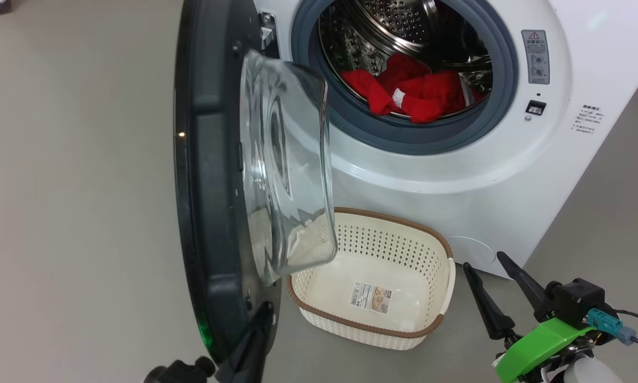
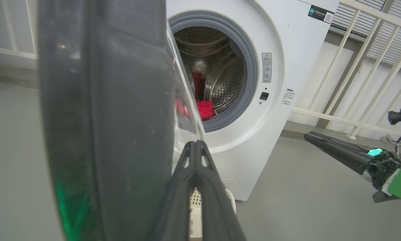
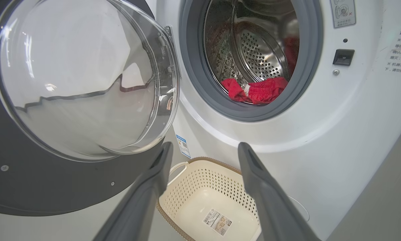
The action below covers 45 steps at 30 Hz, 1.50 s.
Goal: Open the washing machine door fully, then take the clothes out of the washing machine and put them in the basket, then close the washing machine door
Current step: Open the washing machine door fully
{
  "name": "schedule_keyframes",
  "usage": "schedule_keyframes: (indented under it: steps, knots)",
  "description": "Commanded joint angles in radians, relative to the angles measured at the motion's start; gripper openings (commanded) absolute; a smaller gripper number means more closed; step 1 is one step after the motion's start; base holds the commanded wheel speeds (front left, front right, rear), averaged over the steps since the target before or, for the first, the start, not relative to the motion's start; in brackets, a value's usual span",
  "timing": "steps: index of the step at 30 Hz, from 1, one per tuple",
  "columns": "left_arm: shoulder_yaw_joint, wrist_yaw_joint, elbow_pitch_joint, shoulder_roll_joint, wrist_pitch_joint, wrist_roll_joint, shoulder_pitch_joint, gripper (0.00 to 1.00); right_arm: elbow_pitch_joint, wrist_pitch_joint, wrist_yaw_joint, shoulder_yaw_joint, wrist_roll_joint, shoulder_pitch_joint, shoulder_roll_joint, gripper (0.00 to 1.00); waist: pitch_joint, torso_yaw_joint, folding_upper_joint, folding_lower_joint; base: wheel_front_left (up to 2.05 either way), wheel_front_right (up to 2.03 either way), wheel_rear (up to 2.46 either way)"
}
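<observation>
The washing machine [image 1: 457, 175] fills the upper right of the head view. Its door [image 1: 212, 213] stands swung out at left centre, its glass bowl [image 1: 287, 170] overhanging the basket [image 1: 382, 250] (empty, on the floor [image 1: 74, 213]). Red clothes [image 1: 420, 93] lie in the drum [image 1: 398, 21]. The left jaws, closed, sit against the door's lower edge. The right jaws gape empty at lower right. The closed tips could skid off the glossy rim, and the door would then crowd the basket.

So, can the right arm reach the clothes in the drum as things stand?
Probably yes. The washing machine door stands swung aside to the left, nothing blocks the drum mouth, and the open right fingers point toward the clothes.
</observation>
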Motion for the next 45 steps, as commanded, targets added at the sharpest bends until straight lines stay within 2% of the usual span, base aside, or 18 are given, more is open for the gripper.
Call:
schedule_keyframes:
  steps: [1, 16, 28, 36, 45]
  knots:
    - [0.049, 0.015, -0.01, 0.009, -0.014, -0.003, -0.044, 0.0, -0.025, -0.012, 0.002, 0.018, -0.012, -0.008, -0.012, 1.0, 0.002, 0.0, 0.0, 0.0, 0.0, 0.0, 0.0]
    - [0.155, 0.049, 0.013, 0.046, -0.025, -0.019, -0.034, 0.0, -0.032, -0.012, 0.002, 0.022, -0.018, -0.019, -0.018, 1.0, 0.017, 0.012, 0.0, 0.0, 0.0, 0.0, 0.0]
    - [0.318, 0.082, 0.061, 0.102, -0.026, -0.031, -0.089, 0.0, -0.037, -0.012, 0.002, 0.048, -0.021, -0.038, -0.022, 1.0, 0.043, 0.023, 0.0, 0.0, 0.0, 0.0, 0.0]
    - [0.423, 0.065, 0.129, 0.151, -0.027, -0.022, -0.144, 0.0, -0.038, -0.012, 0.002, 0.064, -0.019, -0.054, -0.031, 1.0, 0.064, 0.017, 0.0, 0.0, 0.0, 0.0, 0.0]
    - [0.536, 0.031, 0.257, 0.171, -0.027, -0.035, -0.25, 0.0, -0.036, -0.012, 0.002, 0.071, -0.022, -0.074, -0.041, 1.0, 0.093, 0.01, 0.0, 0.0, 0.0, 0.0, 0.0]
